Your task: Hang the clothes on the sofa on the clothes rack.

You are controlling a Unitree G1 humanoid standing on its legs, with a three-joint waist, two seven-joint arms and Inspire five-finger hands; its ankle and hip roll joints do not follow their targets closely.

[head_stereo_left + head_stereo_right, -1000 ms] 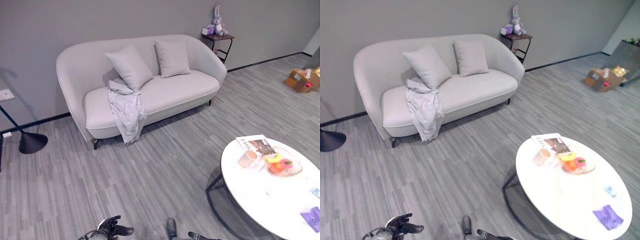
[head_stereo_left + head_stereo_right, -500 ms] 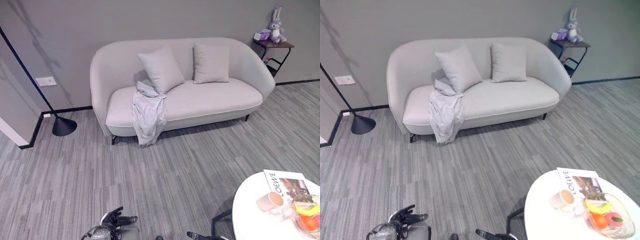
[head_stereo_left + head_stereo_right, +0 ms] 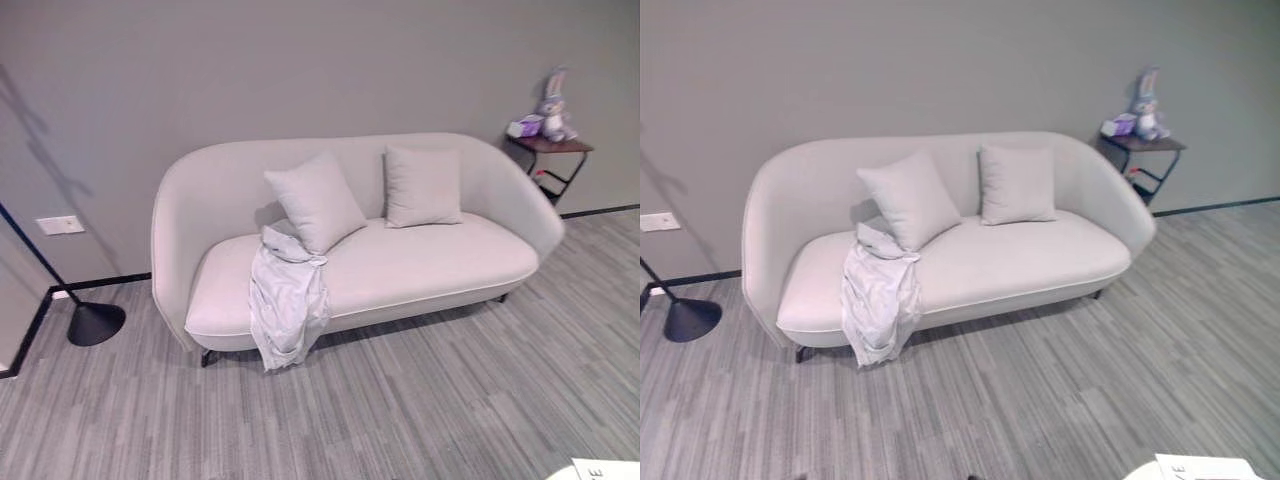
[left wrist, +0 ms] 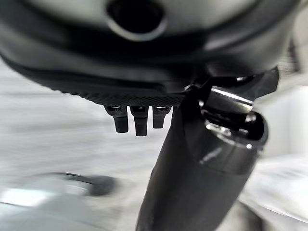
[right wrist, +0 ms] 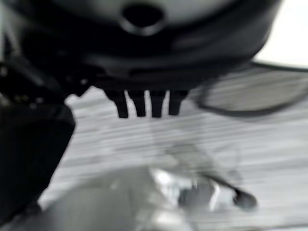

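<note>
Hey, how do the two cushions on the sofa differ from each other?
The left cushion stands tilted on a corner, diamond-like, while the right cushion sits square and upright against the sofa backrest. The left cushion has the grey garment bunched at its base; the right cushion has bare seat in front of it. The left cushion looks slightly larger and nearer the seat's front. Both are plain, light grey, square cushions matching the sofa.
</note>
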